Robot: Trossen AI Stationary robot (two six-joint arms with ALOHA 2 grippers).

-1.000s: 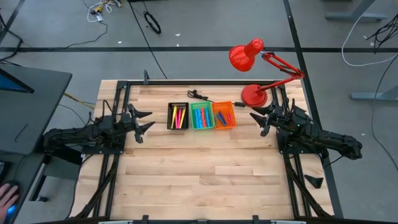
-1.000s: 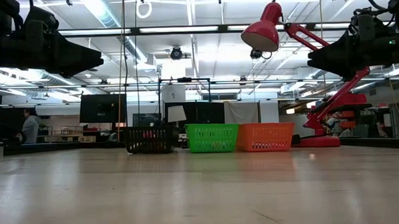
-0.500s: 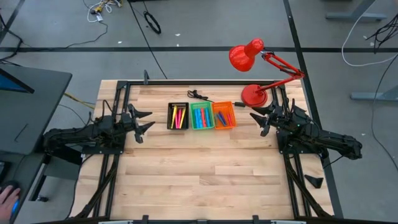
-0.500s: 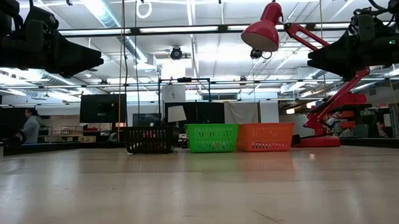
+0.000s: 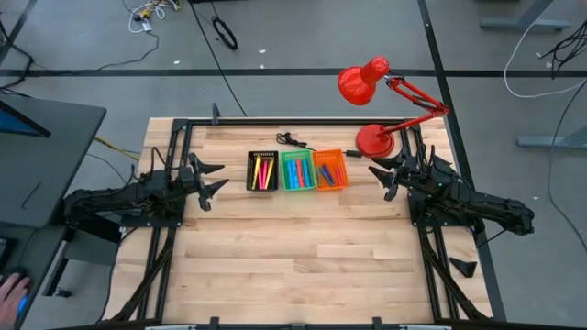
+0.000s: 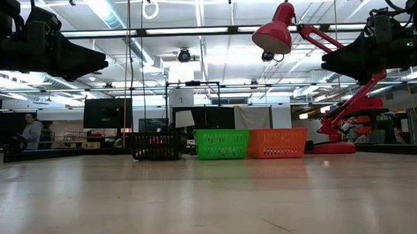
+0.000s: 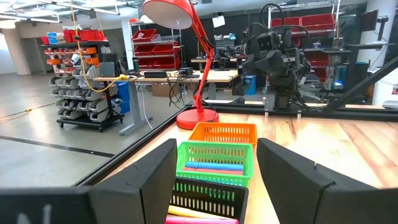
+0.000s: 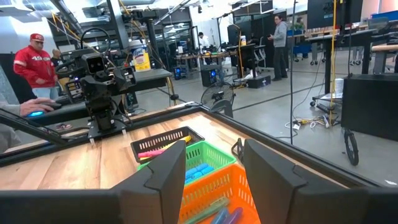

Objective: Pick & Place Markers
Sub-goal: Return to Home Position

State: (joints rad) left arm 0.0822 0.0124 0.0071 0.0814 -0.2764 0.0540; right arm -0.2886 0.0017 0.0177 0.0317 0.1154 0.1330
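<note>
Pale plank-wood tabletop [image 5: 293, 247], matte, grain running lengthwise. Reference: green bin [image 6: 222, 144], rectangular, plastic mesh walls, at the table's far middle.

- Black bin [image 6: 156, 146] just beside the green bin on the left arm's side. Orange bin [image 6: 277, 143] just beside it on the right arm's side. Same mesh build.
- Markers [image 5: 298, 171], short thin sticks, lie inside all three bins: pink and yellow in the black, blue and pink in the green, blue among those in the orange.
- Left gripper [image 5: 213, 179] hangs well apart from the green bin, fingers partly open, nothing held.
- Right gripper [image 5: 379, 180] is opposite, past the orange bin, fingers likewise parted and empty.
- Glossy red lamp [image 5: 374, 139], round base, stands beyond the orange bin.
</note>
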